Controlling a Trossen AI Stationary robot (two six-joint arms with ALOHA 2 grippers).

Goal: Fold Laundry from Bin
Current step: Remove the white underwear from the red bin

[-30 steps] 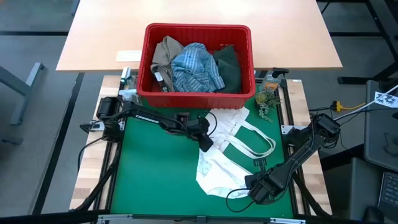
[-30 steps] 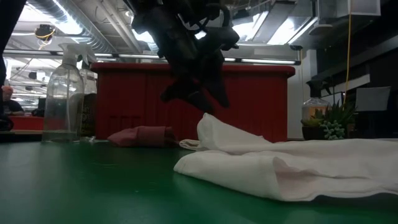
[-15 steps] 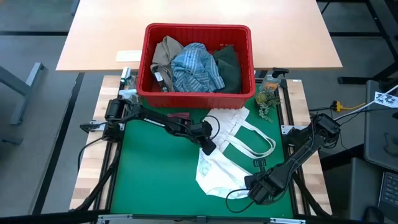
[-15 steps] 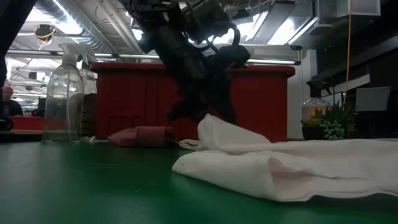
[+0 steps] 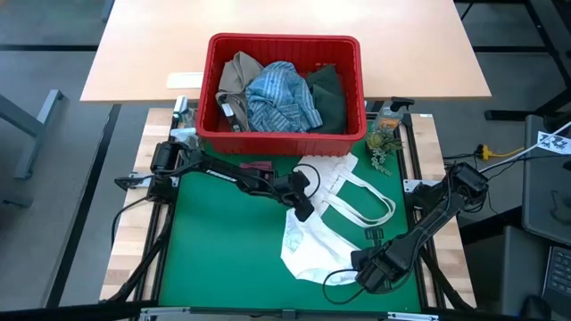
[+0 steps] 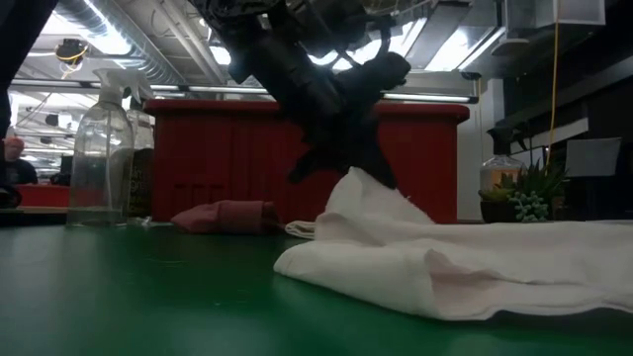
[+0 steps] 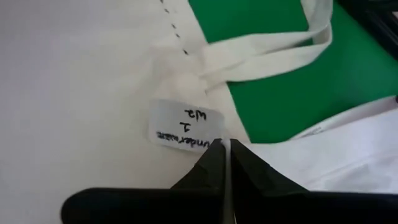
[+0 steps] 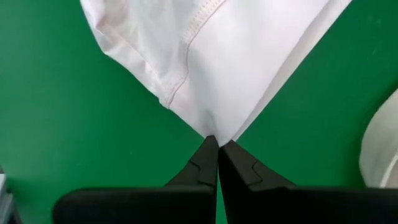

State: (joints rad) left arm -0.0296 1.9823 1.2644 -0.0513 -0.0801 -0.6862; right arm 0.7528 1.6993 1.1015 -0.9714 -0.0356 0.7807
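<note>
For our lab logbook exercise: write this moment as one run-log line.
left gripper: shut on flat white cloth, near its label | right gripper: shut on cloth corner | red slotted plastic bin: laundry inside

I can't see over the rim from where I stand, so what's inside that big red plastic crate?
The big red plastic crate holds a heap of clothes: a tan garment, a blue-white striped shirt and a dark green garment. Anything lying under them is covered.

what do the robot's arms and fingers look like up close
Both arms are dark, slim and jointed, with black cables looping along them. The left gripper and right gripper each end in two matte black fingers tapering to wedge-shaped points. White lettering marks the left arm.
</note>
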